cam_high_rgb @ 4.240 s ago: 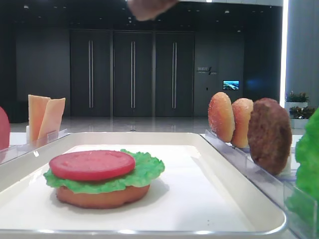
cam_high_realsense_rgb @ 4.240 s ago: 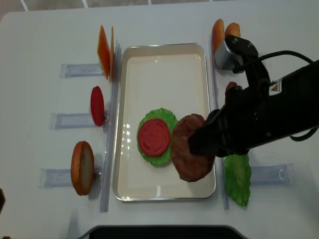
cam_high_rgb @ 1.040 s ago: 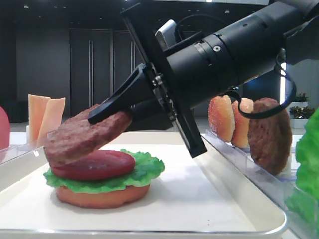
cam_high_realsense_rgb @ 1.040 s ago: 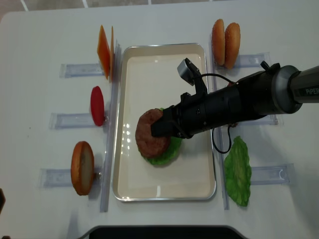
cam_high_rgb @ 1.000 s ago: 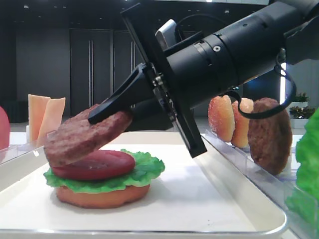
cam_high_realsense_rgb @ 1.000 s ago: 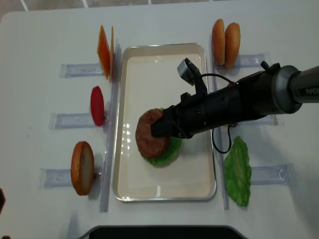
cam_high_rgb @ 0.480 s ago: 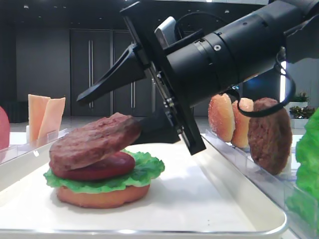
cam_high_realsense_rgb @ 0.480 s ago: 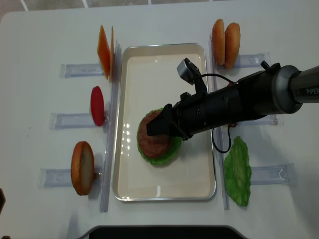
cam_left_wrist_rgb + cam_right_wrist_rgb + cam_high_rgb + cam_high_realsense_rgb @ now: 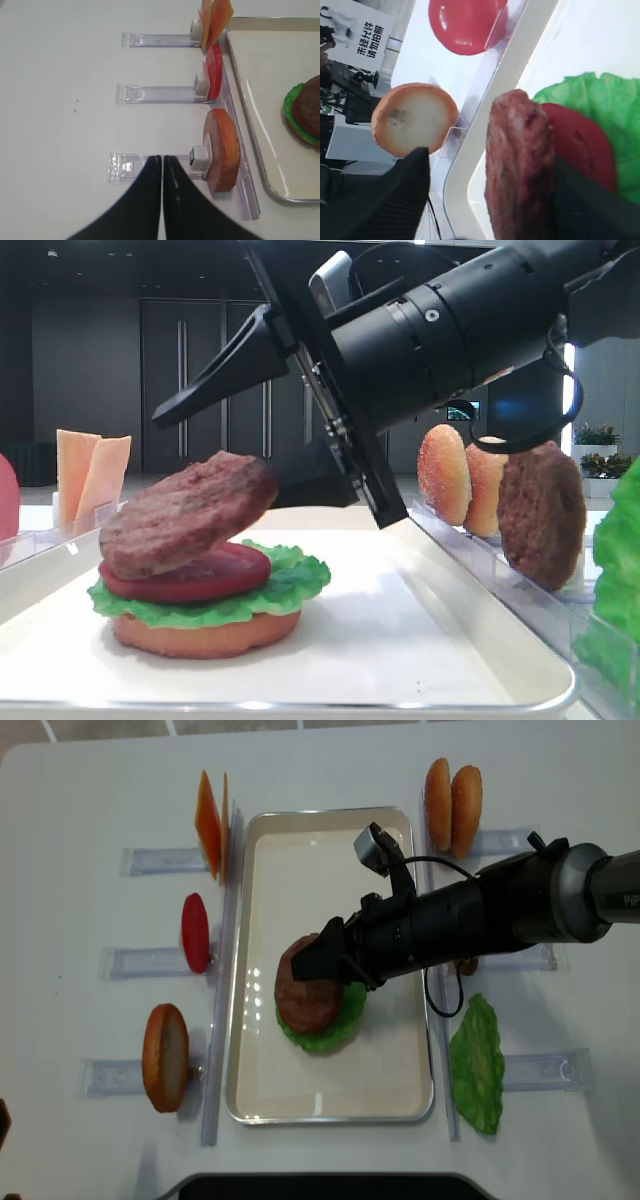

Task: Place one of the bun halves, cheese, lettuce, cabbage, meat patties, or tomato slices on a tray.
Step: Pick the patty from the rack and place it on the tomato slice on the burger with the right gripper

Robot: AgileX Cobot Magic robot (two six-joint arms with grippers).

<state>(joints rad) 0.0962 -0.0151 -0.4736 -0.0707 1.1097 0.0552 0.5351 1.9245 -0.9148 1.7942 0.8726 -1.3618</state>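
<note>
A meat patty point(image 9: 188, 512) lies tilted on a tomato slice point(image 9: 210, 575), lettuce point(image 9: 290, 585) and a bun half point(image 9: 205, 635) stacked on the cream tray point(image 9: 470, 640). My right gripper point(image 9: 305, 970) is open around the patty; its upper finger point(image 9: 215, 375) stands clear above, and the lower one is hidden behind the patty. In the right wrist view the patty point(image 9: 520, 165) sits close against the right-hand finger point(image 9: 590, 205), with a wide gap to the other. My left gripper point(image 9: 162, 159) is shut and empty over the table, beside a bun half point(image 9: 222, 150) in its holder.
Clear holders flank the tray: cheese point(image 9: 210, 820), a tomato slice point(image 9: 195, 930) and a bun half point(image 9: 165, 1055) on the left; two bun halves point(image 9: 450, 790) and lettuce point(image 9: 475, 1065) on the right. A second patty point(image 9: 540, 510) stands by the right rim.
The right gripper's jaws have opened and let go of the patty, which now rests on the tomato slice. The upper finger has lifted away. The left gripper has not moved.
</note>
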